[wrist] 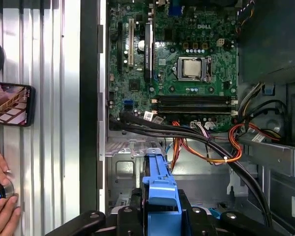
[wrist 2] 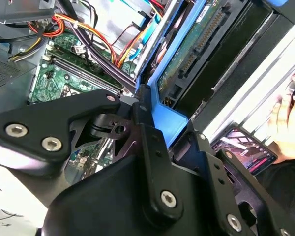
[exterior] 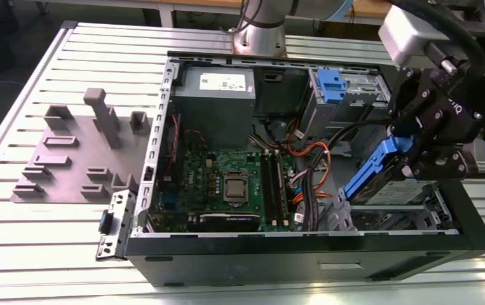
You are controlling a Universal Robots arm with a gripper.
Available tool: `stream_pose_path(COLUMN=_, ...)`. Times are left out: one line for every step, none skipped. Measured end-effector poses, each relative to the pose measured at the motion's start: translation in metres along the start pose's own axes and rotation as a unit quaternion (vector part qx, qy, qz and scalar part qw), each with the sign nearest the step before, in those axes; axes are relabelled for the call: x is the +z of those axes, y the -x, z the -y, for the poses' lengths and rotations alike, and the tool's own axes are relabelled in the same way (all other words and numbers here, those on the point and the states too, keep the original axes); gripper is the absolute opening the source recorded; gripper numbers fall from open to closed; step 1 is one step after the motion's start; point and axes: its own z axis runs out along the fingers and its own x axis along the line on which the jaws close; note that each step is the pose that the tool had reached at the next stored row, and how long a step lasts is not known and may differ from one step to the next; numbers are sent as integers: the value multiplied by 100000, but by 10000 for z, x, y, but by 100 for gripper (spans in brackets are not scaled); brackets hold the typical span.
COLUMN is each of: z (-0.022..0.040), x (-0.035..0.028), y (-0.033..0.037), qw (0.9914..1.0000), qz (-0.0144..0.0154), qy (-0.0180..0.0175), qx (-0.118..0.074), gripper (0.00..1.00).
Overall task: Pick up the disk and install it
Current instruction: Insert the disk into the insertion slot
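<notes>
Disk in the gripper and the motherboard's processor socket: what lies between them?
In the first wrist view, between the disk held by the gripper and the processor socket run black and orange cables, then the memory slots.

Black hand (exterior: 433,143), seemingly silver-screwed links

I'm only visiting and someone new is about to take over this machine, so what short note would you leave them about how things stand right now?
Gripper: shut on the disk, clamping its blue carrier bracket.
Disk: held tilted over the drive cage at the open computer case's corner, on the exterior view's right.
Done: disk picked up and carried to the case.
Left: it is not yet seated in the cage.
Note: a person's hand and a phone are on the table beside the case.
</notes>
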Motion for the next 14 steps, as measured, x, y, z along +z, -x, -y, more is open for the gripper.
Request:
stream_pose_path(z=1, x=11, y=0, qw=100000, qz=1, qy=1, qx=-1, gripper=36)
stream_pose_path(z=2, x=21, y=0, qw=100000, qz=-1, qy=0, qx=-1, gripper=36)
stream_pose_path(z=2, x=31, y=-1, qw=100000, qz=-3, qy=-1, qx=1, gripper=36)
stream_pose_path(z=3, x=41, y=-1, qw=100000, qz=-1, qy=1, qx=-2, gripper=36)
stream_pose_path(z=4, x=52, y=-1, qw=100000, qz=-1, qy=-1, qx=-1, gripper=36)
stream_pose_path(z=5, x=62, y=-1, qw=100000, qz=-1, qy=0, qx=-1, gripper=36)
stream_pose_path(z=6, x=73, y=-2, qw=100000, qz=-2, qy=0, qx=-2, gripper=36)
stream_pose_path(z=6, x=83, y=-2, qw=100000, qz=0, qy=-2, qx=0, gripper=36)
stream_pose_path(z=7, x=99, y=-3, qw=100000, qz=-4, qy=0, qx=0, gripper=36)
stream_pose_path(z=8, x=109, y=-3, qw=100000, qz=-4, qy=0, qx=2, gripper=36)
stream_pose_path(z=9, x=119, y=-3, qw=100000, qz=-2, qy=1, qx=0, gripper=36)
stream_pose_path(z=11, x=130, y=-3, qw=100000, qz=3, qy=-13, qx=-8, gripper=38)
stream_pose_path(z=11, x=139, y=-3, qw=100000, qz=-3, qy=-4, qx=-7, gripper=38)
stream_pose_path(z=12, x=151, y=-4, qw=100000, qz=1, qy=1, qx=-2, gripper=43)
